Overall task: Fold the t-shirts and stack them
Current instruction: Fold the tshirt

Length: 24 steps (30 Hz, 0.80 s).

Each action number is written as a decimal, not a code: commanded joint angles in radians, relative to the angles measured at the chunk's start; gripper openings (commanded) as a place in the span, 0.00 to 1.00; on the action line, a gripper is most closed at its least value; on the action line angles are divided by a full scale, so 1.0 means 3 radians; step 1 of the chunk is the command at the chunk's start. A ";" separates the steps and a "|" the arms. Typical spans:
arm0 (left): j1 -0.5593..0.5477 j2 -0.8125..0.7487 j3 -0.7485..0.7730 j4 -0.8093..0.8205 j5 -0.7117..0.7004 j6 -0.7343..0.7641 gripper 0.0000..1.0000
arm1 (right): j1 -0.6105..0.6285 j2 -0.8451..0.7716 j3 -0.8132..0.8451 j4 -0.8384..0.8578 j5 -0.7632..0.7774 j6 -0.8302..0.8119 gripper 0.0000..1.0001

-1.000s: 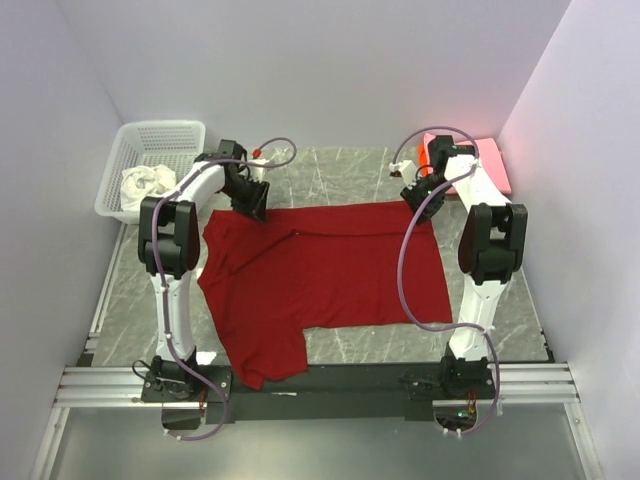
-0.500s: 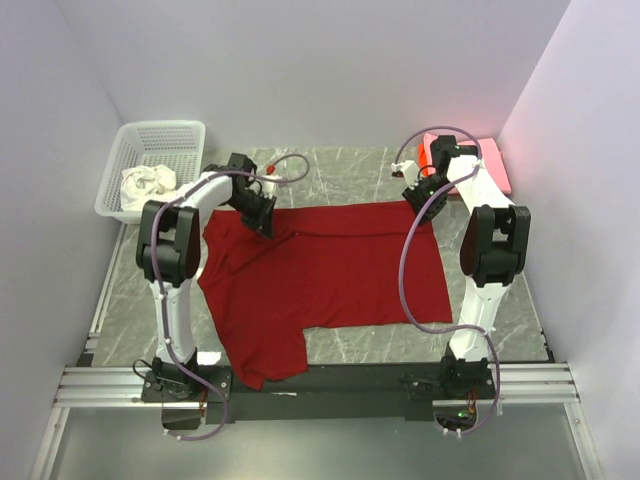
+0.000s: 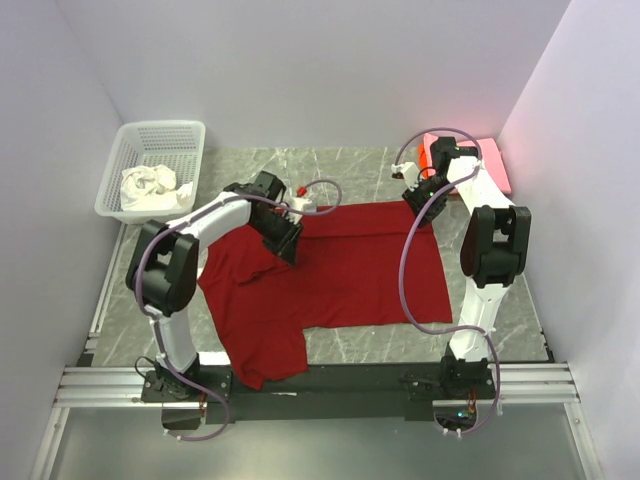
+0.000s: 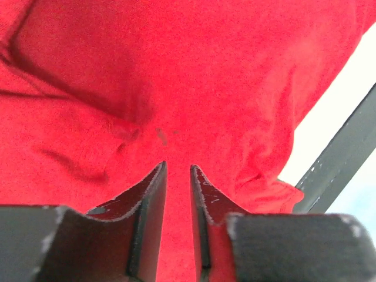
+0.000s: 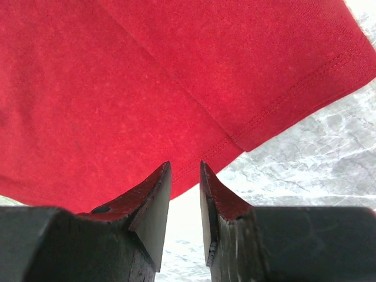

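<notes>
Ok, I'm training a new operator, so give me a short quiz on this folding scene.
1. True or false: the white t-shirt lies in the basket.
2. Which t-shirt lies spread open across the middle of the table? A pink, B deep red, C white.
3. Fill in: the pink t-shirt lies at the table's far ___ corner, by the robot's sides.
Key: 1 true; 2 B, the deep red t-shirt; 3 right.

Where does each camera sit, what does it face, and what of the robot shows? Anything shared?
Top external: above, behind the bases, looking down at the table; left arm and right arm whole.
Left wrist: on the left arm, looking past left gripper at red shirt.
Right wrist: past right gripper at the shirt's hem and table.
Shared: red shirt, in all three.
</notes>
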 commanded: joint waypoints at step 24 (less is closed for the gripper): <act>0.1282 0.0902 0.0776 -0.0325 -0.1267 -0.0122 0.22 | 0.0379 0.0540 -0.0011 0.0698 0.0970 0.0887 0.26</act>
